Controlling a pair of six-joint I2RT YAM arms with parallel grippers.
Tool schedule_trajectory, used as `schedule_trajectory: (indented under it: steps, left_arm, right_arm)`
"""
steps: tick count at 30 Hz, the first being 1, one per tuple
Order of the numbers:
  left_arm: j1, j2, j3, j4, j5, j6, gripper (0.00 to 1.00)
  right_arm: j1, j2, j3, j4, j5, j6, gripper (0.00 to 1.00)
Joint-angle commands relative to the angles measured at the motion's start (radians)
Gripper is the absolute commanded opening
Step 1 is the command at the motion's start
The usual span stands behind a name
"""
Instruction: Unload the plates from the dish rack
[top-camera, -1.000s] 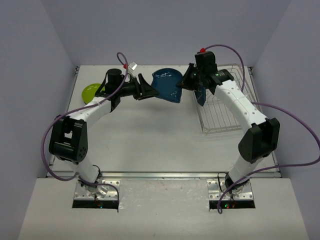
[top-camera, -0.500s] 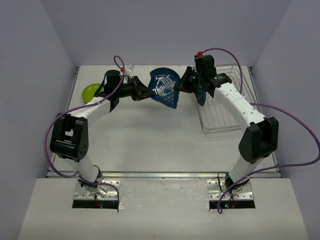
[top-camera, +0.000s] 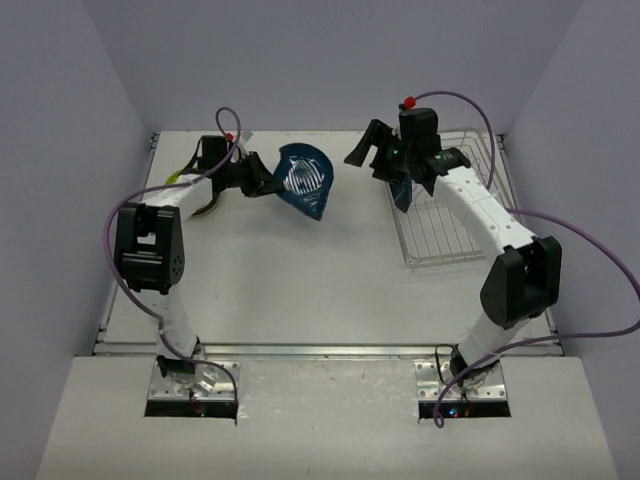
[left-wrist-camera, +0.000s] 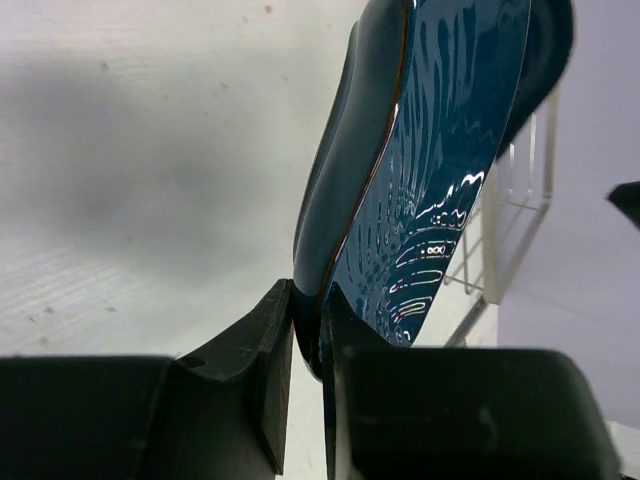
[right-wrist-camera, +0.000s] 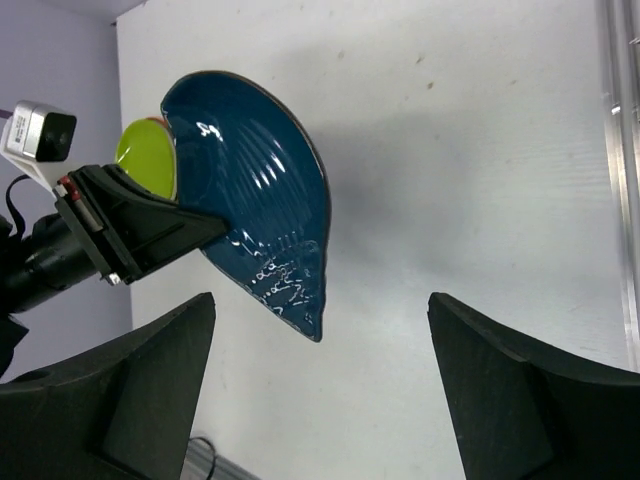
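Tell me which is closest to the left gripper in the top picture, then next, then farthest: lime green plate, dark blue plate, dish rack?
1. dark blue plate, pinched in the left gripper itself.
2. lime green plate, off to its left, only partly showing in the top view.
3. dish rack, far over on the right side.

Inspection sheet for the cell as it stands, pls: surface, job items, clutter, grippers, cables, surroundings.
Surface: white table, a few small specks.
Job's things: dark blue plate held on edge above the table; lime green plate far left, partly hidden by the left arm; dish rack far right, another dark blue plate still in its left end, partly hidden by the right arm.
Clutter: nothing seen.
Grippers: left gripper shut on the blue plate's rim; right gripper open, empty, beside the rack.
Cables: purple cables loop off both arms, none touching plates.
Surroundings: plain lavender walls on three sides.
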Motion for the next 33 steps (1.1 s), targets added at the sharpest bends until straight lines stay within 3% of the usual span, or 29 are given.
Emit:
schedule_trajectory:
  steps: [1,12,20,27,33]
  left_arm:
    - [-0.003,0.067,0.117,-0.032,0.027,0.076,0.00]
    - [-0.003,0.226,0.231,-0.119,-0.088,0.153,0.00]
    - [-0.007,0.298,0.269,-0.166,-0.111,0.163,0.01]
    - [-0.010,0.311,0.283,-0.207,-0.187,0.184,0.41]
    - [-0.010,0.301,0.315,-0.257,-0.248,0.216,0.65]
  right_arm:
    - [-0.025,-0.084,-0.004,0.037,0.116,-0.128,0.86]
    - [-0.027,-0.116,-0.046,0.064,0.459,-0.505,0.82]
    - [-0.029,-0.084,-0.046,0.059,0.507,-0.606,0.84]
    - [-0.032,-0.033,0.017,0.019,0.452,-0.678,0.83]
    - [-0.031,0.038,0.087,0.001,0.464,-0.805,0.82]
